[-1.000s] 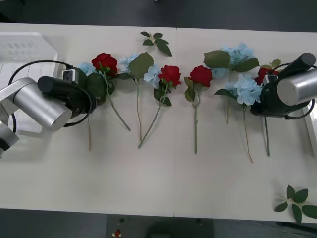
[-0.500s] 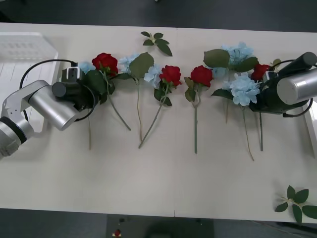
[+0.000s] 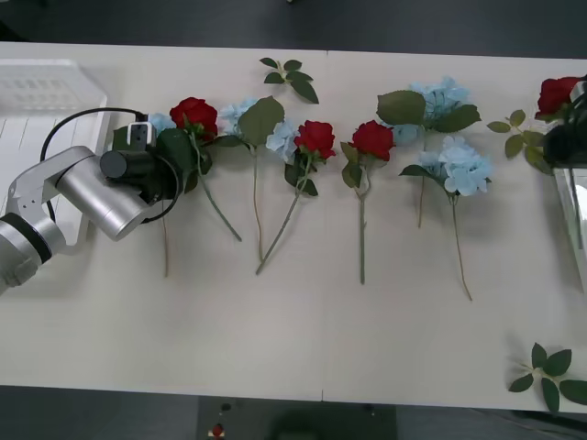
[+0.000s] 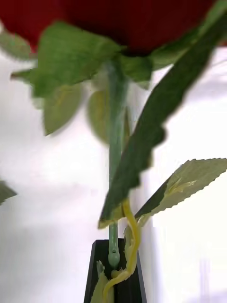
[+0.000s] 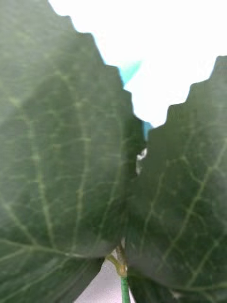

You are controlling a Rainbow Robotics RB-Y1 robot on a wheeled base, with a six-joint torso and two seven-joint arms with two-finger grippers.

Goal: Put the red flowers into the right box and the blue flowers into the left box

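Moved: the right arm has swung off the table to the far right edge, taking a red rose (image 3: 557, 94) with it; the left arm has pushed in toward the leftmost blue flower and now sits over its leaves
Right gripper (image 4: 116, 258): its black fingers are closed tight on the rose's stem (image 4: 115, 156), the bloom standing above them, its leaves spreading to the sides
Rose held: raised at the table's right end, just by the rim of the right box (image 3: 570, 220), a narrow white sliver there
Left gripper (image 3: 138, 147): in among two big green leaves (image 5: 61, 156) of the leftmost blue flower (image 3: 158, 123); its fingers are apart; how far, and whether they are closing, I cannot tell
Left box (image 3: 41, 92): white tray at the table's left end, just behind the left arm
Still on the table: three red roses (image 3: 194, 114) (image 3: 315, 137) (image 3: 372, 139) and blue flowers (image 3: 459, 165) (image 3: 442, 95) lying in a row, heads away from the robot
Meaning: one rose looks close to delivery into the right box; the blue flower on the left seems next for the left box, its grasp not yet certain
Risk: broad leaves may get pinched in place of the thin stem
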